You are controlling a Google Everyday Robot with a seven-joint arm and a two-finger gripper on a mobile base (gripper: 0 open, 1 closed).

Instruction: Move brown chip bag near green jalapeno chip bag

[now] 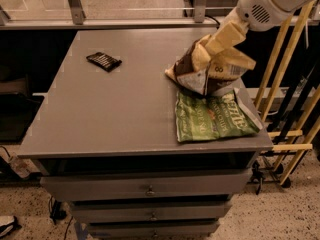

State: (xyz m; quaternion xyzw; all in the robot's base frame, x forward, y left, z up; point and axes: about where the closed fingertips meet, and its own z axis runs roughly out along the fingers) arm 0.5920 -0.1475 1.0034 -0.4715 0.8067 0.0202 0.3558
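Note:
The brown chip bag (197, 76), dark brown and tan, is crumpled at the right side of the grey tabletop (110, 114). Its lower edge touches or hovers just over the far edge of the green jalapeno chip bag (212, 118). The green bag lies flat at the table's front right corner. My gripper (209, 51) reaches in from the upper right on a white arm (260, 6). It is opening at the top of the brown bag.
A small black rectangular object (103, 61) lies at the back left of the table. Drawers (150, 189) sit below the tabletop. Yellow wooden bars (280, 84) stand close to the table's right side. A metal rail (75, 4) runs behind.

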